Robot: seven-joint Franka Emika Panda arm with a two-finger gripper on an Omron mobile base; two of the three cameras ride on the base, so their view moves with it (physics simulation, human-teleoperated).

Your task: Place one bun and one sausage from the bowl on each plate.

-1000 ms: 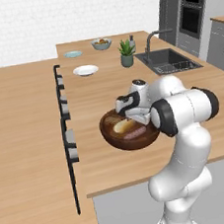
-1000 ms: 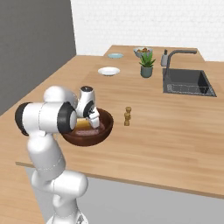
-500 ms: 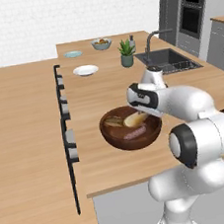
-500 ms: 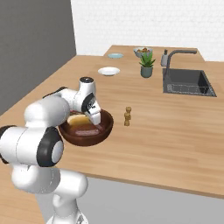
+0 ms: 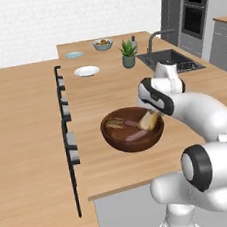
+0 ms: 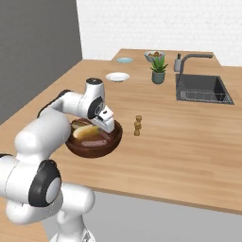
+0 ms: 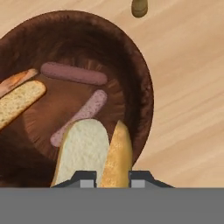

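Your long wooden tabletop [image 5: 98, 94] left clear room toward its far end, where the small white plate [image 5: 86, 71] and pale blue plate [image 5: 73, 55] sat well apart from the large dark brown wooden bowl [image 5: 134, 140] near the front edge. Above its sausages [image 7: 74, 73], your fingers [image 7: 113, 179] were clamped on a split bun [image 7: 98, 153], lifted for carrying.

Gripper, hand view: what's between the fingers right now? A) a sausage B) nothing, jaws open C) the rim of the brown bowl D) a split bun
D. In the hand view the gripper is shut on a split bun, pale crumb on one side and golden crust on the other, above the bowl; two sausages lie loose in the bowl.
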